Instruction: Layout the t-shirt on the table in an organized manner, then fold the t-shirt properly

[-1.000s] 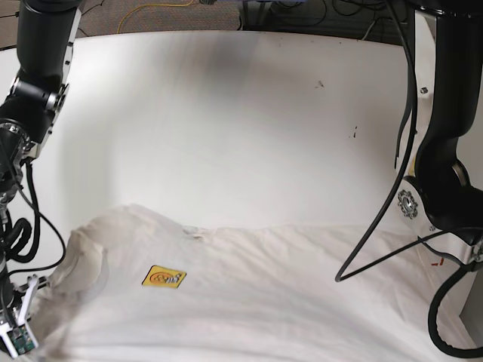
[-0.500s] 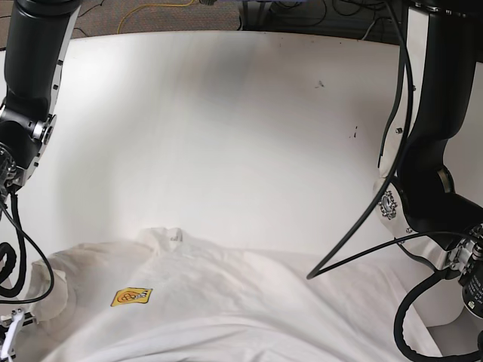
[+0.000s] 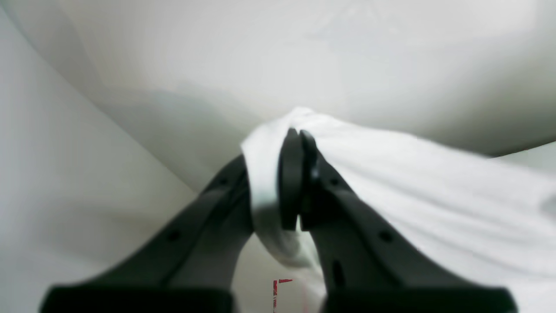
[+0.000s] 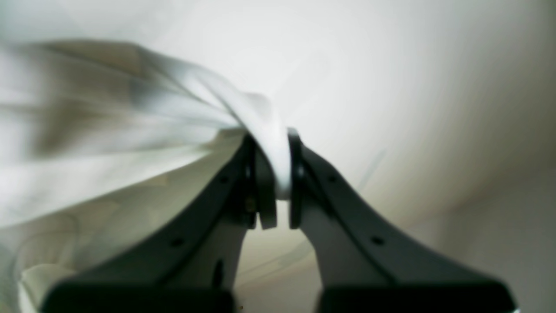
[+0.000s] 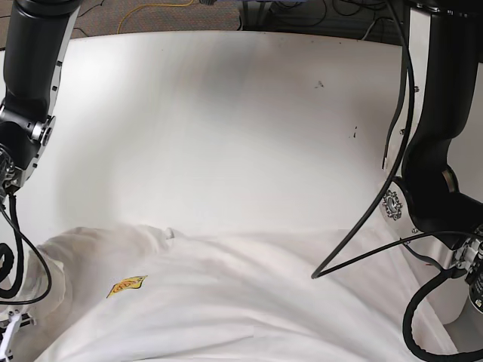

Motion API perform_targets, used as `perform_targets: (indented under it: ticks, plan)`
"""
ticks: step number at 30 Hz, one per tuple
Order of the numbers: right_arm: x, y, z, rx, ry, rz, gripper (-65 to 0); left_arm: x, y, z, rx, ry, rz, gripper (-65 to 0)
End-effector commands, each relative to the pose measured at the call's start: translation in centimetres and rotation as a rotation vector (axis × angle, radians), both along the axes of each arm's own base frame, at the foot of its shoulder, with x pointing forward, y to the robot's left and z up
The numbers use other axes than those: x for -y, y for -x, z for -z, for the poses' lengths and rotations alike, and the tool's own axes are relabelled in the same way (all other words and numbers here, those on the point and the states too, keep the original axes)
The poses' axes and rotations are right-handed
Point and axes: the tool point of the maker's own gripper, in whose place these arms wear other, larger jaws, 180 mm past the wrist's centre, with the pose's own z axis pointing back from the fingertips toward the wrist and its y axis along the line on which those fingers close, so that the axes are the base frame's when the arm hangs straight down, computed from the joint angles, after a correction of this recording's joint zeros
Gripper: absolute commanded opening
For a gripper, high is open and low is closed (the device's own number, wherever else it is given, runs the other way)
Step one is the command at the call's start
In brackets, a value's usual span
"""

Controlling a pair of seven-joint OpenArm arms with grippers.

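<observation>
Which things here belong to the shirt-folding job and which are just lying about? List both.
Job:
- t-shirt, white, with a small orange logo
- table
- left gripper, shut on the shirt's cloth
- right gripper, shut on the shirt's cloth

Lying about:
- yellow cable on the floor behind the table
- red tape on the table

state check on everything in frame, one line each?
t-shirt: spread wide, wrinkled, not folded, held by both arms
small logo: face up, skewed by a crease
left pincer: shut on t-shirt fabric
right pincer: shut on t-shirt fabric
table: far half bare, near part under the shirt
</observation>
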Motion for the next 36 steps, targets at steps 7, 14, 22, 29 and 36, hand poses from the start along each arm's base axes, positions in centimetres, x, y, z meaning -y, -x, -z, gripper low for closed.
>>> perform_targets:
  ticks: [7,14,22,29,36]
  plan:
    - [0.2,0.8,-2.0,0.060,0.004,0.000,-62.3,0.5,0.7,-2.7,0.081,-0.006,0.021,-62.8]
    - [0.2,0.7,-1.9,0.057,0.001,-0.002,-62.3,0.5,0.7,-2.6,0.079,-0.006,0.020,-62.8]
    - [0.2,0.7,-1.9,0.055,0.000,-0.003,-62.3,0.4,0.7,-2.6,0.079,-0.006,0.018,-62.8]
    - [0.7,-0.2,-0.6,0.012,-0.017,0.001,-62.3,0.3,0.7,-2.7,0.083,-0.005,0.017,-62.8]
    - [-0.3,-1.0,-1.9,0.045,-0.054,-0.040,-62.3,0.5,0.7,-3.1,0.106,-0.004,0.028,-62.8]
